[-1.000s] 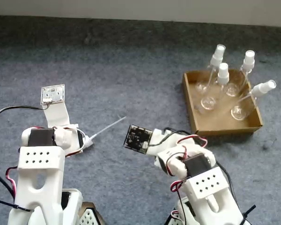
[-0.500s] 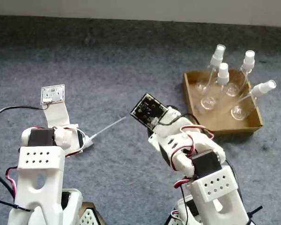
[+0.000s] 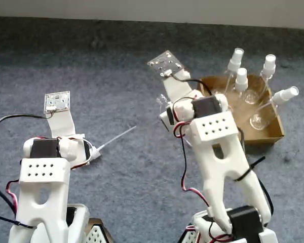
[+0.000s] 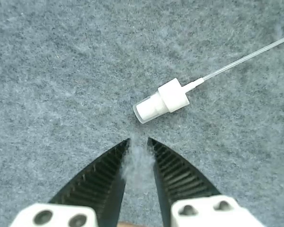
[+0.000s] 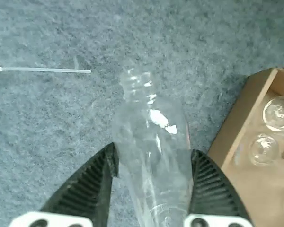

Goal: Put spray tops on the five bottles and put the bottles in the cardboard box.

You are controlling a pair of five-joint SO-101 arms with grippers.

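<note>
Four capped bottles (image 3: 240, 91) stand in the cardboard box (image 3: 273, 132). The right hand (image 5: 153, 151) grips the uncapped fifth bottle (image 5: 151, 127); the left hand (image 4: 138, 140), slightly open and empty, hangs near the spray top (image 4: 163, 100) on the tabletop (image 4: 47, 56). A loose grip could let the smooth bottle tilt.

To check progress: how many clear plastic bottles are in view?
5. Four clear plastic bottles stand capped in the brown cardboard box; the fifth bottle, uncapped, sits in the right gripper.
</note>
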